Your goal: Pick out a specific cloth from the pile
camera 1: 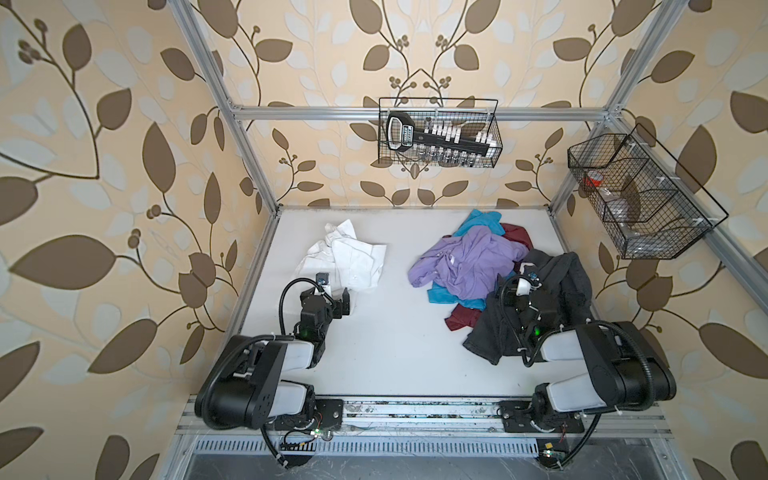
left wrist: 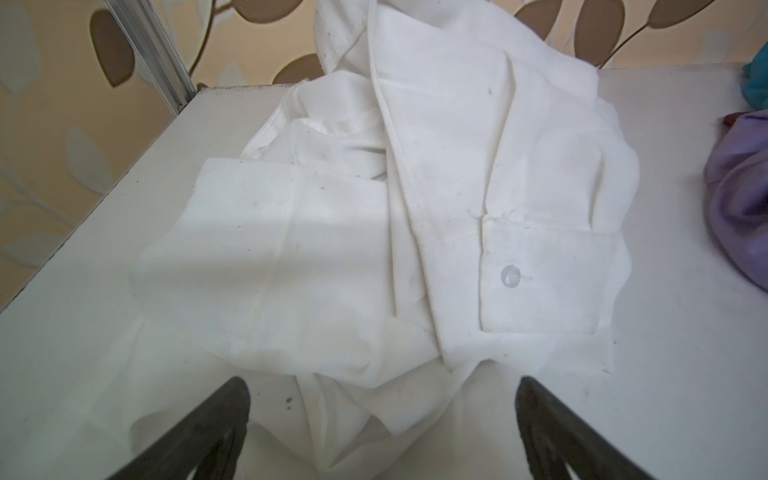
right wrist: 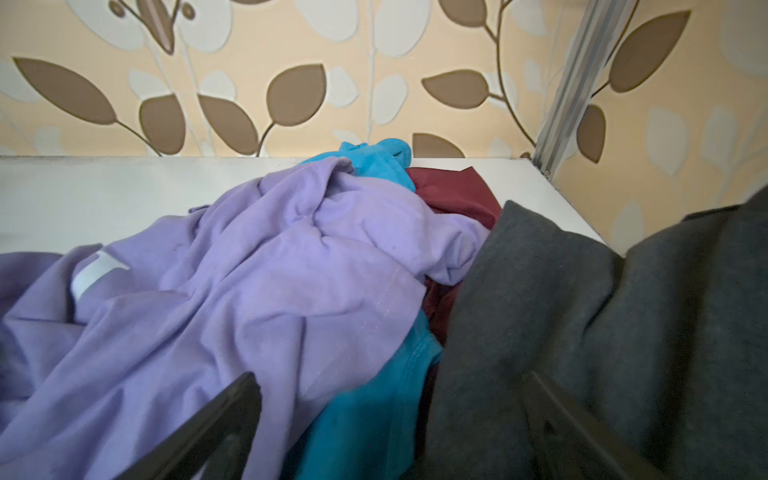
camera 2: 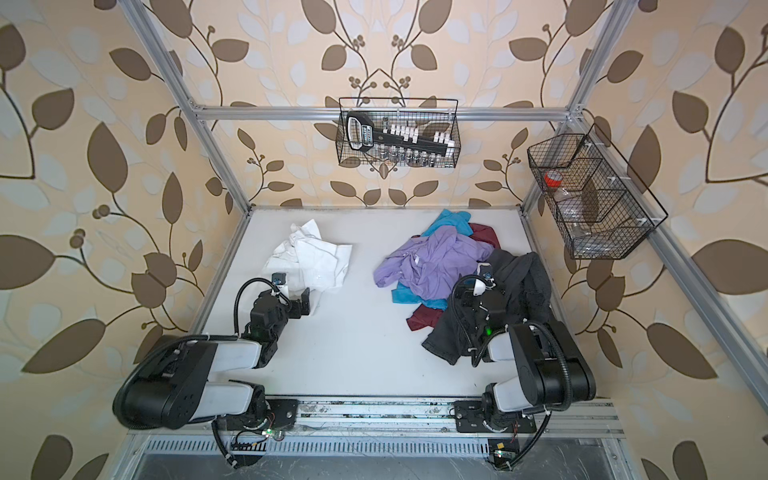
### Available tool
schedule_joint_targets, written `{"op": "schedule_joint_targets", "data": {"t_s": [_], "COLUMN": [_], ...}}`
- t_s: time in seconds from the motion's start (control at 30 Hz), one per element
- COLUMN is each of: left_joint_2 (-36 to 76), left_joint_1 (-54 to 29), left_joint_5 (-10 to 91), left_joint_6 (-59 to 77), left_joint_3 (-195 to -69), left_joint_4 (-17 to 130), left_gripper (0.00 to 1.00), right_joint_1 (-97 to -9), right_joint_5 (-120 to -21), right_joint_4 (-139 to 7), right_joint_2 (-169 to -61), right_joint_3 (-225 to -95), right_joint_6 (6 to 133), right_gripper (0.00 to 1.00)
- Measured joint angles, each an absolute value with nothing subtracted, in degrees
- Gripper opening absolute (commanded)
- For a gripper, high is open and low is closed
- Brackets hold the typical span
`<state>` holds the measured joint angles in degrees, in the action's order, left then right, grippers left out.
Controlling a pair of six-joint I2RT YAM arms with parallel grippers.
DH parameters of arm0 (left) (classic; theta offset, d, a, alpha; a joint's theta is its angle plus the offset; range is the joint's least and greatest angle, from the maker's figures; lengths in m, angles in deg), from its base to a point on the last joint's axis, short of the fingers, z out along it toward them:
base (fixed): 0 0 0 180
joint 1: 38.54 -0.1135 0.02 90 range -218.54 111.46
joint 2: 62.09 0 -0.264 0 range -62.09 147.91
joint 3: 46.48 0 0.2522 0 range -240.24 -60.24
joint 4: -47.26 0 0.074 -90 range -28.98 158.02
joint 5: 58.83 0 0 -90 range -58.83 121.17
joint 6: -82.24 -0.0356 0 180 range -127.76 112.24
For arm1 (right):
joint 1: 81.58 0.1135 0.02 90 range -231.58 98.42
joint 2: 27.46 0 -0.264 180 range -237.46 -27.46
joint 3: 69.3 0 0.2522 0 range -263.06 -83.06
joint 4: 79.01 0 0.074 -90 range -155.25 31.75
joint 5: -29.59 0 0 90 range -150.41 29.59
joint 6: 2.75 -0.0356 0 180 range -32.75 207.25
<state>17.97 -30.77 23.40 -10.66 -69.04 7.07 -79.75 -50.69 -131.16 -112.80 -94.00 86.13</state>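
Seen from above in both top views: a white desk (camera 1: 395,353) inside a metal frame. Toward the far left corner of the desk, crumpled and alone, the cloth (camera 1: 347,259), a thin white button-up shirt, well apart from the pile (camera 1: 478,266) heaped along the right edge. Over the near part of the shirt, the left gripper (left wrist: 382,390), jaws spread wide, gripping nothing. Over the near side of the pile, the right gripper (right wrist: 388,380), likewise spread wide and empty, lilac shirt (right wrist: 270,291) by one finger, dark grey garment (right wrist: 582,332) bunched against the other, turquoise garment (right wrist: 374,415) between. Looks already separated, so probably only a clean withdrawal left. Risks, as a judgement: snagging the thin white fabric on a left finger and dragging it off the left edge; hooking a grey fold with the right arm and hauling the heap toward the shirt; closing on lilac by mistake. Nothing legible anywhere: a blank-looking white tag (right wrist: 93,270) on the lilac shirt, a plain clear button (left wrist: 510,275) on a white cuff, and a label on the black tool (camera 1: 399,133) in the wire basket (camera 1: 399,160) on the back wall, too small to read.
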Motion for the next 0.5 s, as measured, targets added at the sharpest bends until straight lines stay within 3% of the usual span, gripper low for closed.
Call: {"op": "schedule_joint_targets", "data": {"t_s": [0.1, 0.3, 0.5], "left_joint_2": [24.0, 24.3, 24.2], "left_joint_1": [-31.1, -35.7, -36.8], "left_joint_5": [23.4, 26.3, 27.8], "left_joint_6": [-11.0, -9.9, -9.0], "left_joint_3": [-71.2, -81.5, -82.6], "left_joint_4": [6.7, 15.1, 18.4], "left_gripper": [0.99, 0.99, 0.99], "right_joint_1": [-80.8, -82.4, -82.4], "right_joint_5": [-51.7, -53.9, -54.5], "right_joint_4": [-131.1, -130.9, -130.9], "right_joint_2": [-112.9, -112.9, -112.9], "right_joint_3": [-94.4, -95.2, -95.2], "right_joint_6": [85.5, 84.3, 84.2], "right_gripper": [1.00, 1.00, 0.99]}}
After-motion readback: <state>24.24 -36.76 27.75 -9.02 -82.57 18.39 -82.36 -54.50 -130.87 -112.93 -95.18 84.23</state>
